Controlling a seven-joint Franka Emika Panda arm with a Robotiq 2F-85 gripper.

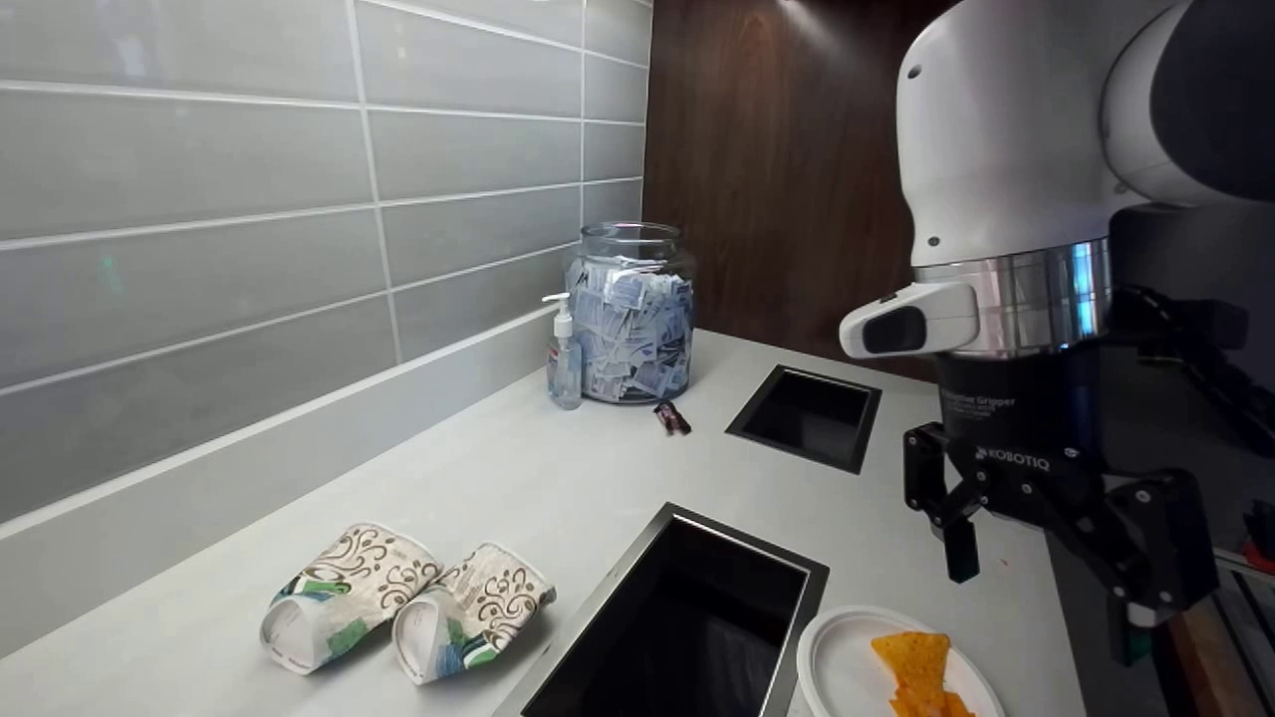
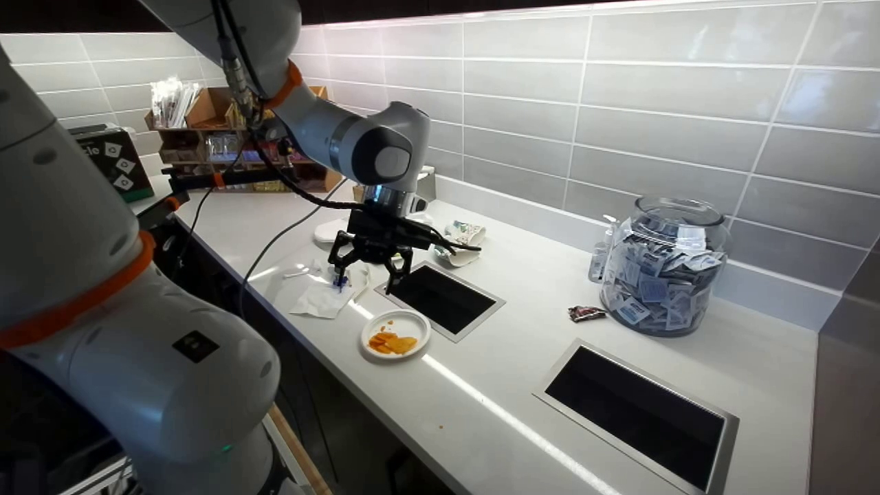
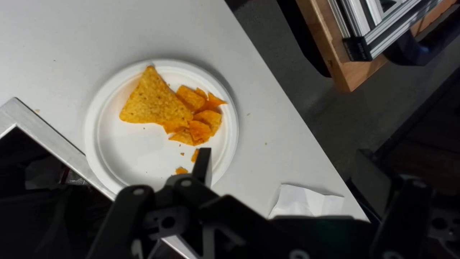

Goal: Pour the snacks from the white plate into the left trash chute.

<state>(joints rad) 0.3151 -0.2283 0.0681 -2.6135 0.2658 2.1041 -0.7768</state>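
Note:
The round white plate [image 3: 118, 144] lies flat on the pale countertop and also shows in both exterior views [image 1: 842, 647] [image 2: 414, 326]. It bears the orange snacks [image 3: 154, 100], one large chip and smaller broken pieces [image 1: 911, 657] [image 2: 395, 342]. The left trash chute [image 1: 687, 607] [image 2: 443, 299], a black rectangular hole with a metal rim, is right beside the plate; its rim [image 3: 46, 136] nearly touches the plate in the wrist view. My gripper [image 1: 1046, 596] is open and empty above the counter [image 2: 366, 283]. In the wrist view one finger of the gripper [image 3: 285, 165] overlaps the plate's edge.
A second chute [image 1: 812, 418] lies farther along the counter. A glass jar of packets [image 1: 633, 339], a pump bottle [image 1: 565, 363] and a wrapped candy [image 1: 671, 418] stand near it. Two crumpled patterned cups [image 1: 359, 588] lie by the wall. A napkin [image 2: 323, 302] lies near the counter's edge.

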